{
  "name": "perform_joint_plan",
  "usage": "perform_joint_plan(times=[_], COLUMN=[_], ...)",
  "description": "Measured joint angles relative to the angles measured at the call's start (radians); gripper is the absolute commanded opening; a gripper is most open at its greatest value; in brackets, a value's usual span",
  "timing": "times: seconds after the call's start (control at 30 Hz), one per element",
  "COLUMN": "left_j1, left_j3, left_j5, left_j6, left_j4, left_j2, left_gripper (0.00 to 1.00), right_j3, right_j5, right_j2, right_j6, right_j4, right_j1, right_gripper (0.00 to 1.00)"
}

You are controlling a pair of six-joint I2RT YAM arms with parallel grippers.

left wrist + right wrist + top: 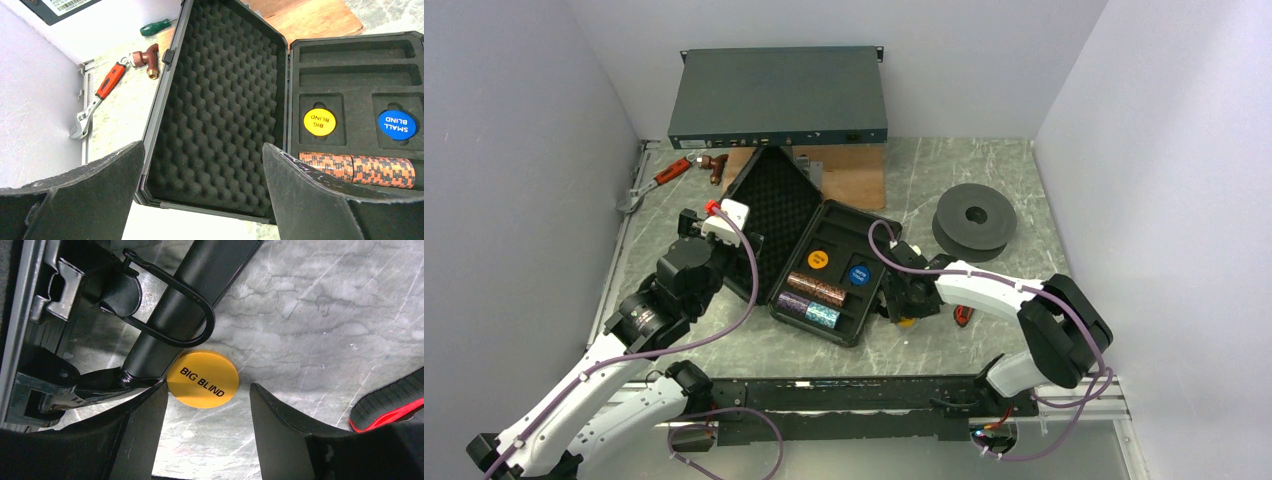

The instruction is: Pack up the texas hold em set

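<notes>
On the counter [914, 190], the black case [769, 205] stands open, with chip rolls [817, 291], orange disc [818, 259] and blue disc [859, 273] seated. One Big Blind disc [202, 379] lies outside by the handle, between the spread, empty fingers of the right tool [206, 387]. Left tool [203, 145] gapes, holding nothing. Lid not yet closed.

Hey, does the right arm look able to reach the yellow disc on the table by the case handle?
Probably yes. The right gripper hangs open right by the disc, with bare table beyond it. The case handle overlaps one edge and may crowd a finger.
</notes>
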Motion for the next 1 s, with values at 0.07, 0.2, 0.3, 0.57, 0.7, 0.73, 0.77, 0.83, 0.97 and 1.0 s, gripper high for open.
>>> perform_joint_plan(times=[0.07, 0.2, 0.3, 0.57, 0.7, 0.73, 0.77, 0.83, 0.97, 1.0], left_j1=[0.000, 0.000, 0.000, 0.000, 0.000, 0.000, 0.000, 0.000, 0.000, 0.000], left_j3=[0.000, 0.000, 0.000, 0.000, 0.000, 0.000, 0.000, 0.000, 0.000, 0.000], left_j5=[0.000, 0.000, 0.000, 0.000, 0.000, 0.000, 0.000, 0.000, 0.000, 0.000], left_j6=[0.000, 0.000, 0.000, 0.000, 0.000, 0.000, 0.000, 0.000, 0.000, 0.000], left_j4=[0.000, 0.000, 0.000, 0.000, 0.000, 0.000, 0.000, 0.000, 0.000, 0.000], left_j2=[0.000, 0.000, 0.000, 0.000, 0.000, 0.000, 0.000, 0.000, 0.000, 0.000], left_gripper=[0.94, 0.94, 0.94, 0.94, 0.94, 0.94, 0.94, 0.94, 0.94, 0.94], right_j3=[0.007, 0.026, 0.034, 0.051, 0.066, 0.068, 0.069, 0.071, 0.072, 0.073], right_j5=[-0.002, -0.011, -0.016, -0.027, -0.031, -0.032, -0.032, -0.032, -0.032, -0.032], right_j2=[0.008, 0.029, 0.038, 0.059, 0.073, 0.076, 0.077, 0.079, 0.079, 0.079], right_j6=[-0.006, -0.018, -0.023, -0.037, -0.042, -0.045, -0.048, -0.051, -0.056, -0.056], right_j4=[-0.005, -0.020, -0.025, -0.035, -0.048, -0.049, -0.051, -0.052, -0.054, -0.054], right_j1=[0.000, 0.000, 0.000, 0.000, 0.000, 0.000, 0.000, 0.000, 0.001, 0.001], right_gripper=[0.63, 0.60, 0.58, 0.56, 0.53, 0.52, 0.49, 0.43, 0.38, 0.37])
